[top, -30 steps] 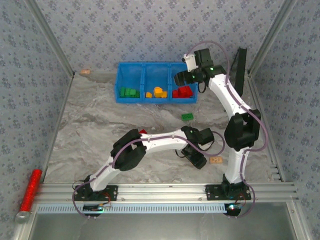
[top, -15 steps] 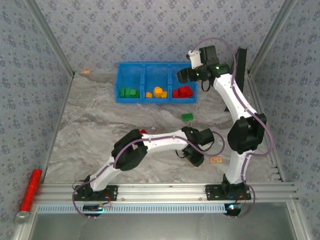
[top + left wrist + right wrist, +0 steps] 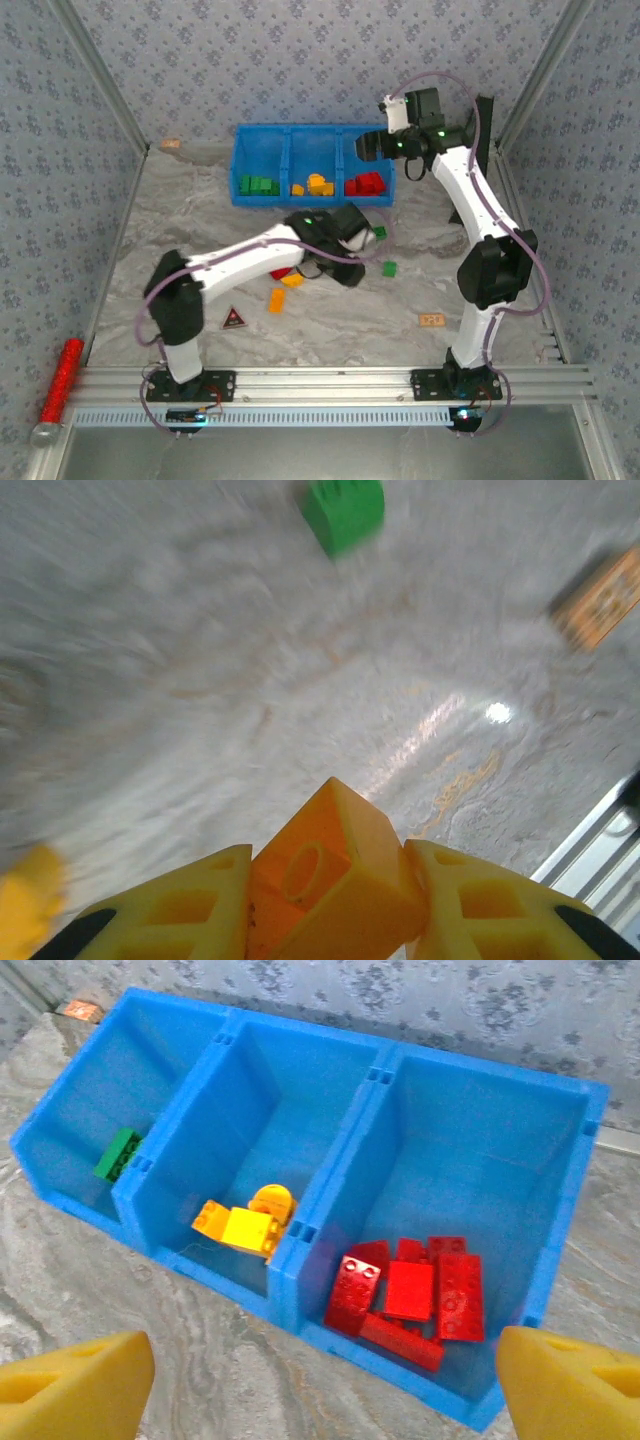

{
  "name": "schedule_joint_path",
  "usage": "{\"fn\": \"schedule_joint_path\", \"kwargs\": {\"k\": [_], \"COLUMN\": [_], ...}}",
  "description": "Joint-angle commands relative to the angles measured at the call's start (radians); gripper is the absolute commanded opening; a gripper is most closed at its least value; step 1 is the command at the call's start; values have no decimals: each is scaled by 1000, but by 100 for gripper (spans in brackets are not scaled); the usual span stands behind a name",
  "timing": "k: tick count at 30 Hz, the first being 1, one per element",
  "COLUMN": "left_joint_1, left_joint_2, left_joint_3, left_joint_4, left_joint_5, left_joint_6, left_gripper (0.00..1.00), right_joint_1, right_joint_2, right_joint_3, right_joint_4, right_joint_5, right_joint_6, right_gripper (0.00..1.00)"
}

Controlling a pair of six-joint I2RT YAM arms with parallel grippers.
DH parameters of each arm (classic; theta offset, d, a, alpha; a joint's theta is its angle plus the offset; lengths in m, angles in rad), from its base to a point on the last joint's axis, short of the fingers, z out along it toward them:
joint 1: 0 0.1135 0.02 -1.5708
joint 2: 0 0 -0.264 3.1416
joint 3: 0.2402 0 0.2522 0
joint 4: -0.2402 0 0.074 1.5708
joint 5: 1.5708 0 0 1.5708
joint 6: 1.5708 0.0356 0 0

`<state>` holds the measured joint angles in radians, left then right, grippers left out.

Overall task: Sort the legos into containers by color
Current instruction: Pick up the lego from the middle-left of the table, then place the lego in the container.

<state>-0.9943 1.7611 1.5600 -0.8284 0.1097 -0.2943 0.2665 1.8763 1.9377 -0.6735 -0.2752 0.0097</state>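
Marbled grey tabletop | I'm holding an orange brick pinched in left gripper, over mid-table | right gripper gaping empty over blue bin | next, likely: carrying it to middle compartment.

You have 3 containers in 1 blue bin. On the desk you see 2 green legos and 2 orange-yellow legos lying loose.
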Motion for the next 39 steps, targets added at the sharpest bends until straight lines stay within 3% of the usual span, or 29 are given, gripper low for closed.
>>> {"fn": "schedule_joint_path", "kwargs": {"k": [1, 10, 14, 21, 29, 35, 39], "left_joint_1": [46, 266, 360, 483, 569, 568, 567], "left_joint_2": [-118, -336, -379, -354, -78, 272, 515], "left_joint_3": [13, 35, 62, 138, 380, 772, 1039], "left_joint_4": [-61, -37, 0, 100, 85, -87, -201], "left_joint_5": [-27, -14, -15, -6, -19, -121, -106], "left_joint_6": [73, 143, 168, 159, 122, 171, 161], "left_gripper": [25, 25, 26, 28, 28, 28, 27], "right_joint_1": [65, 232, 344, 468, 562, 598, 617], "right_joint_2": [18, 93, 146, 161, 190, 220, 246], "right_joint_3": [-19, -131, -131, -226, -307, -324, -316], "right_joint_4": [32, 126, 53, 110, 172, 199, 203], "right_joint_5": [-25, -96, 6, 105, 178, 176, 204], "right_joint_6": [4, -116, -138, -100, -85, -78, -72], "right_gripper": [90, 91, 91, 92, 98, 100, 100]}}
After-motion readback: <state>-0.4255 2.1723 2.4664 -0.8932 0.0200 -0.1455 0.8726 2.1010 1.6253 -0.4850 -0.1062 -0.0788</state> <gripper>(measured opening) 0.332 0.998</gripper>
